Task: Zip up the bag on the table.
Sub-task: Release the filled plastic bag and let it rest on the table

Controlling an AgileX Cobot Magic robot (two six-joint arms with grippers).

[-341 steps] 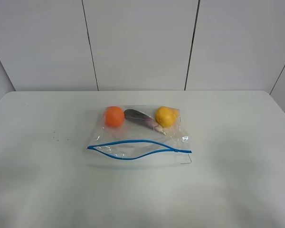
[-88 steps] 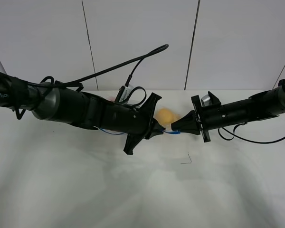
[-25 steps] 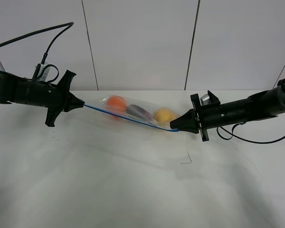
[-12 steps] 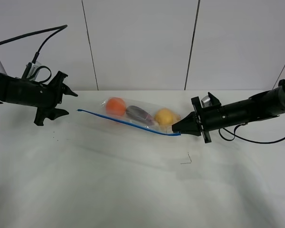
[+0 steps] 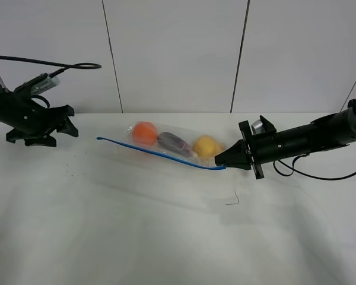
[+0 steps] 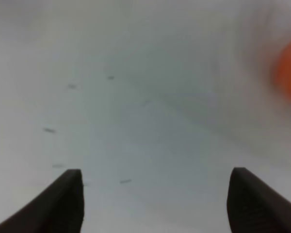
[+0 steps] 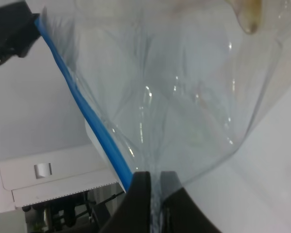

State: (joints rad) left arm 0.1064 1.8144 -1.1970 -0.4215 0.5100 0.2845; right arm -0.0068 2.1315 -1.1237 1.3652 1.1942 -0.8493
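Note:
The clear bag (image 5: 166, 142) lies on the white table (image 5: 166, 237), holding an orange (image 5: 145, 132), a purple eggplant (image 5: 173, 142) and a yellow fruit (image 5: 205, 145). Its blue zipper strip (image 5: 157, 154) runs as one line from left to right. My right gripper (image 5: 223, 162) is shut on the strip's right end; the right wrist view shows the plastic (image 7: 184, 111) and the strip (image 7: 92, 126) pinched between its fingers (image 7: 140, 204). My left gripper (image 5: 71, 126) is open and empty, well left of the bag. In the left wrist view the orange (image 6: 288, 73) is a blur beyond its fingers (image 6: 63, 199).
A small thin dark wire-like thing (image 5: 233, 199) lies on the table in front of the right gripper. Tiny dark specks (image 5: 68, 172) dot the table at the left. A white panelled wall (image 5: 178, 53) stands behind the table.
My left gripper let go of the zipper strip's left end, opened and drew back to the left. The bag's left end is now loose. The right gripper stayed shut.

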